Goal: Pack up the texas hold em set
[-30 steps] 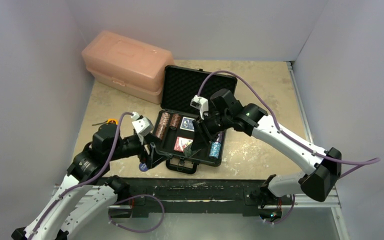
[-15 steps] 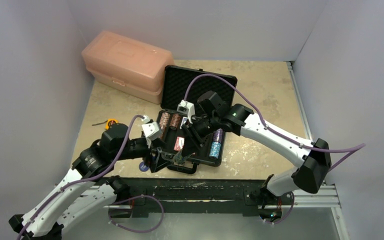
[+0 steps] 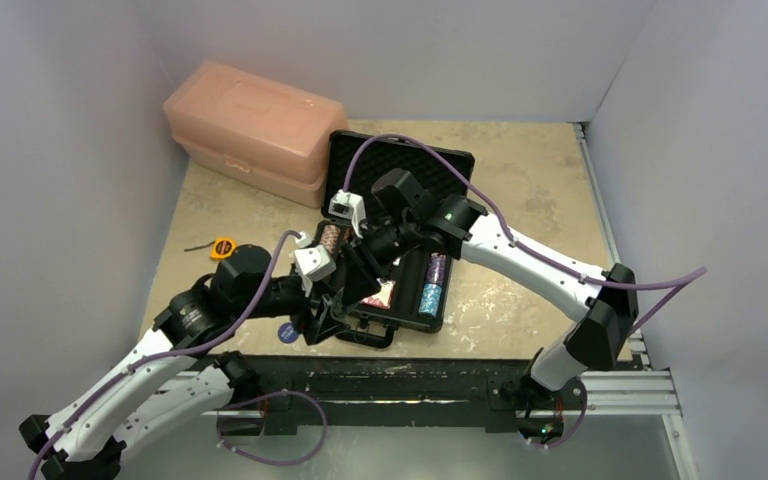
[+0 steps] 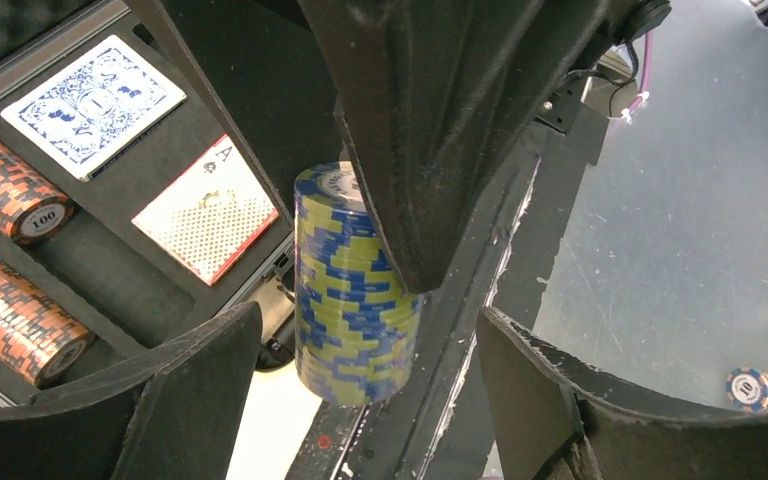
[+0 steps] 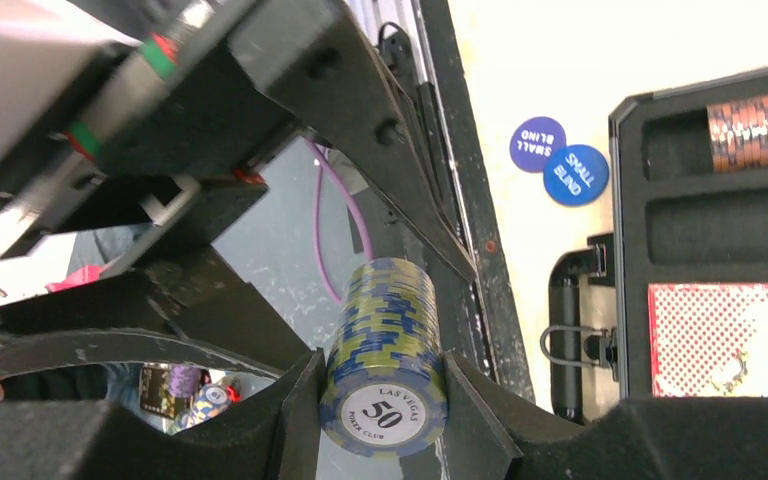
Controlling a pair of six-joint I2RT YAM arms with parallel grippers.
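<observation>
White walls enclose a beige tabletop (image 3: pixel 520 170). On it the black briefcase (image 3: pixel 438 322) lies open, its foam-lined lid tipped back.

We see a stack of yellow-and-blue poker chips (image 5: pixel 385 350), its end chip marked 50, in the air off the case's front left corner, above the table's near edge. The right gripper (image 5: pixel 385 392) is clamped on it, a finger pressed against each side. The left gripper (image 4: pixel 367 318) faces it with its fingers spread wide, one on either side of the stack and neither touching it.

Inside the case, orange chip stacks (image 4: pixel 10 195) lie in the left slots, with the blue deck (image 4: pixel 93 92) and red deck (image 4: pixel 205 210) beside them. Two blue discs (image 5: pixel 560 160) rest overlapping on the table just left of the case.

Farther out we see a yellow tape measure (image 3: pixel 223 246) and, at the back left, a pink plastic box (image 3: pixel 255 125).
</observation>
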